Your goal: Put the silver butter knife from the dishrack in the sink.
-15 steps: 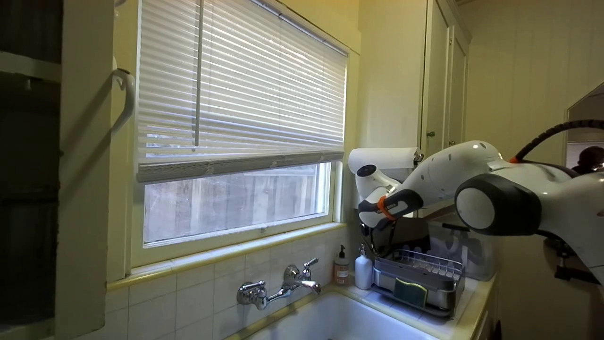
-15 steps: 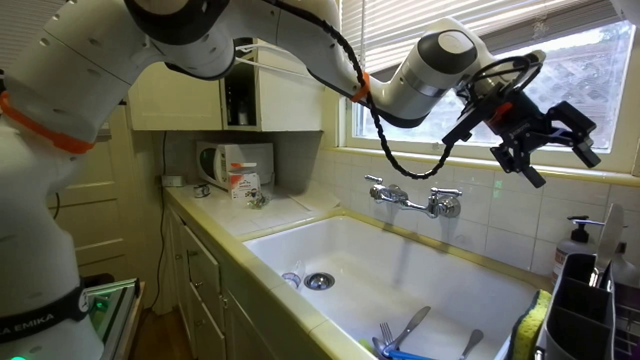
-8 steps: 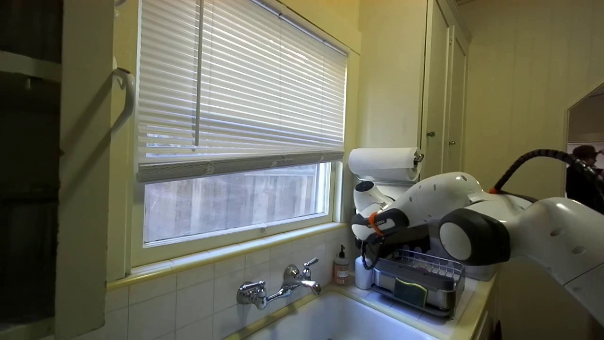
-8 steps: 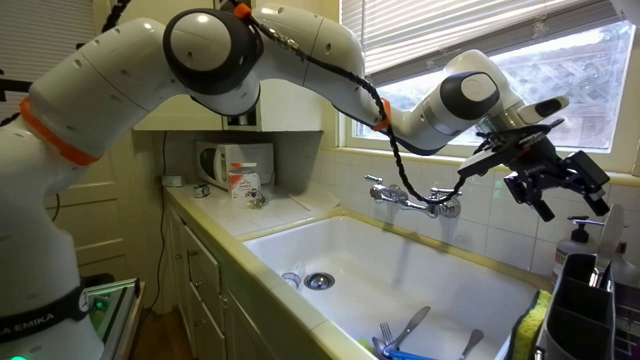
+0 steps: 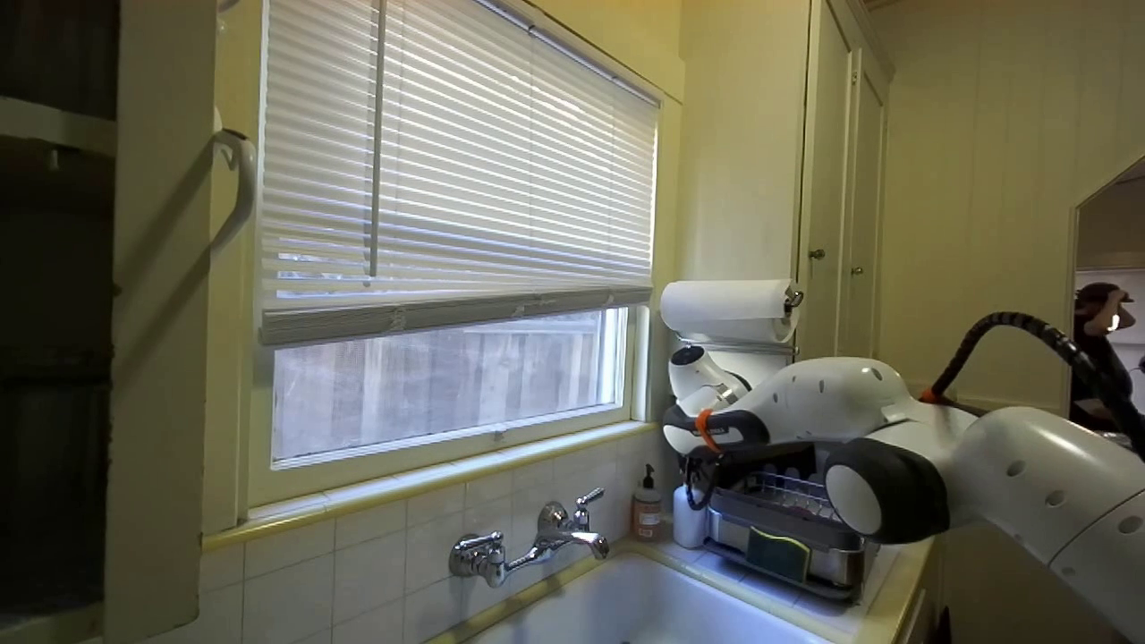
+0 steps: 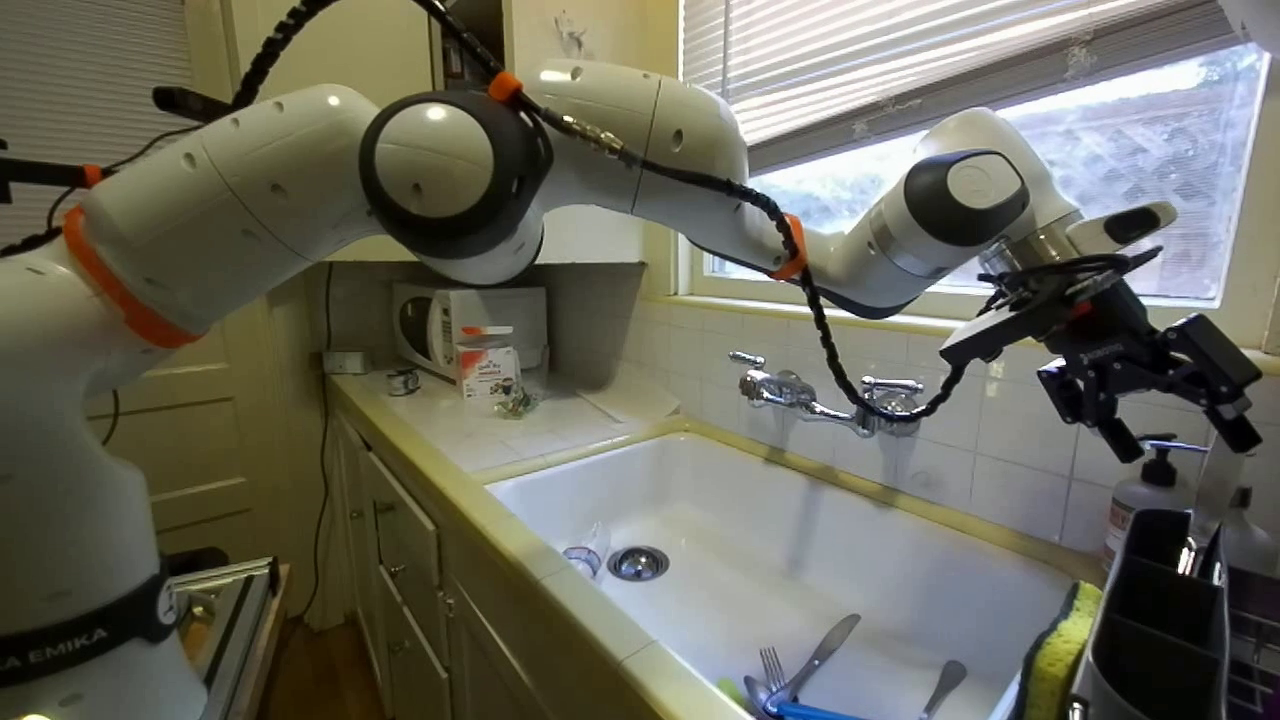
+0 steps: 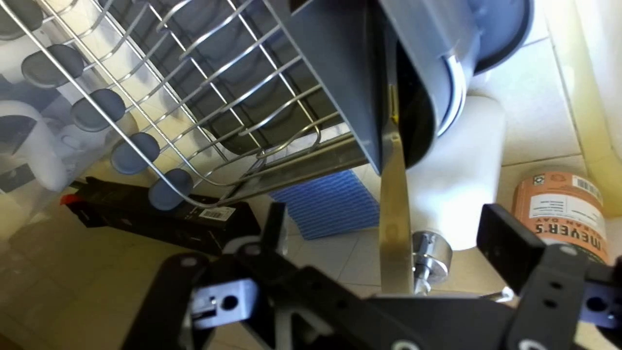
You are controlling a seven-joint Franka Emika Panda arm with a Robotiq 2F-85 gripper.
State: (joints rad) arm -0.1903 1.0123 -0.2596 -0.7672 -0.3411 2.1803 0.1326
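Note:
The silver butter knife [image 7: 394, 218] stands blade up in the utensil holder of the dark grey dishrack [image 6: 1150, 625]. Its blade also shows in an exterior view [image 6: 1217, 485], partly in front of the bottles. The dishrack shows in an exterior view [image 5: 778, 523] and in the wrist view [image 7: 335, 73]. My gripper [image 6: 1182, 440] is open above the holder. In the wrist view, the blade lies between the open fingers [image 7: 388, 231] with a gap on both sides. The pale sink [image 6: 800, 550] lies beside the rack; its edge shows in an exterior view [image 5: 626, 599].
A white bottle [image 7: 457, 170] and an orange-labelled soap bottle [image 7: 559, 209] stand close to the holder. A sponge [image 6: 1065, 650] hangs on the rack's side. The chrome tap [image 6: 830, 405] sticks out from the wall. A knife [image 6: 825, 645] and other cutlery lie in the sink.
The arm has come down. The open gripper has moved down and to the right in an exterior view, closer to the upright knife. The knife and rack have not moved.

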